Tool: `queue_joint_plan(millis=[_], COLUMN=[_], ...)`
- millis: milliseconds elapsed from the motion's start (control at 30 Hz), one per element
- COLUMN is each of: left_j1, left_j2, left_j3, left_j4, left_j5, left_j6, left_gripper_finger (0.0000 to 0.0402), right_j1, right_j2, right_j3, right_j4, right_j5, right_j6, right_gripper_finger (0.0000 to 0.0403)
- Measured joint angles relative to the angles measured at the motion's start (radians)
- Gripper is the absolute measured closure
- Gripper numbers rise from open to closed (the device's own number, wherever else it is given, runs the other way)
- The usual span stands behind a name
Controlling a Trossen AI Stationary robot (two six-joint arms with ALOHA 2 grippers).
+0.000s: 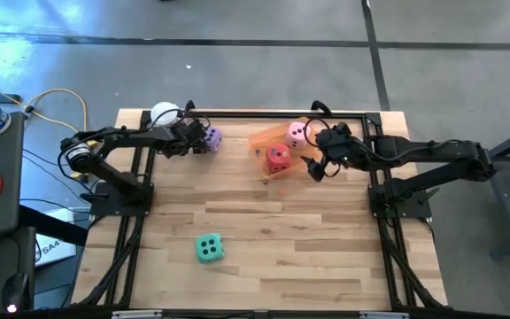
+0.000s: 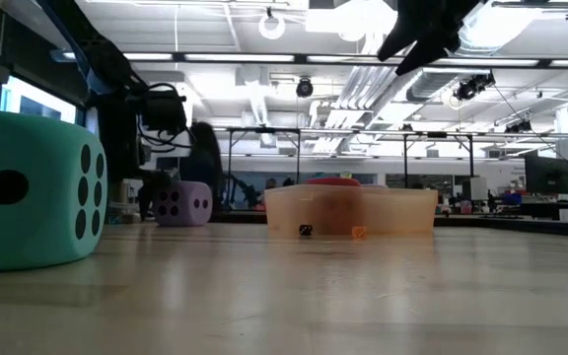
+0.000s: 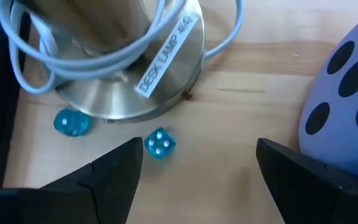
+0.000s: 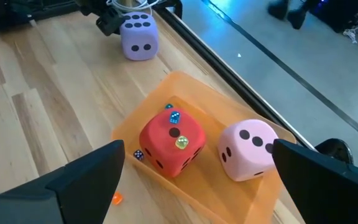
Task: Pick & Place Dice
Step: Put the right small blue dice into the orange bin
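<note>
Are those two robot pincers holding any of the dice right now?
No. The left pincer stands open beside the purple die, and the right pincer hangs open by the orange tray.

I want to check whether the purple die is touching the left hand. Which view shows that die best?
The right wrist view: the purple die shows whole, beside the open left hand; contact stays unclear. The high view shows it small, the low view side-on in the distance, the left wrist view only partly.
</note>
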Motion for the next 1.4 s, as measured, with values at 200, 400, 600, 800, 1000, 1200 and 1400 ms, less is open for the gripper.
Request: queue_joint_plan(millis=[200, 400, 600, 800, 1000, 1200, 1400], left_j1=[0.019, 0.027, 0.027, 0.016, -0.018, -0.052, -0.079], left_j2=[0.002, 0.024, 0.034, 0.037, 0.041, 0.041, 0.041], left_j3=[-0.001, -0.001, -0.002, -0.003, -0.005, -0.005, -0.005], left_j4=[0.002, 0.006, 0.016, 0.096, 0.118, 0.123, 0.154], left_j5=[0.000, 0.046, 0.049, 0.103, 0.140, 0.149, 0.191], left_j6=[0.026, -0.011, -0.021, 0.112, 0.195, 0.195, 0.280], left_gripper_finger=[0.0096, 0.0096, 0.0096, 0.0096, 0.0096, 0.0096, 0.0096], right_j1=[-0.009, -0.009, -0.009, -0.009, -0.009, -0.009, -0.009], right_j2=[0.000, 0.000, 0.000, 0.000, 0.000, 0.000, 0.000], right_j3=[0.000, 0.000, 0.000, 0.000, 0.000, 0.000, 0.000], right_j4=[0.000, -0.001, -0.002, -0.002, -0.002, 0.001, 0.002], right_j5=[-0.001, -0.001, -0.002, -0.027, -0.027, -0.027, -0.027], right_j6=[0.000, -0.003, 0.003, 0.004, 0.003, 0.001, 0.001], right_gripper_finger=[0.0003, 0.0003, 0.0003, 0.0003, 0.0003, 0.0003, 0.0003])
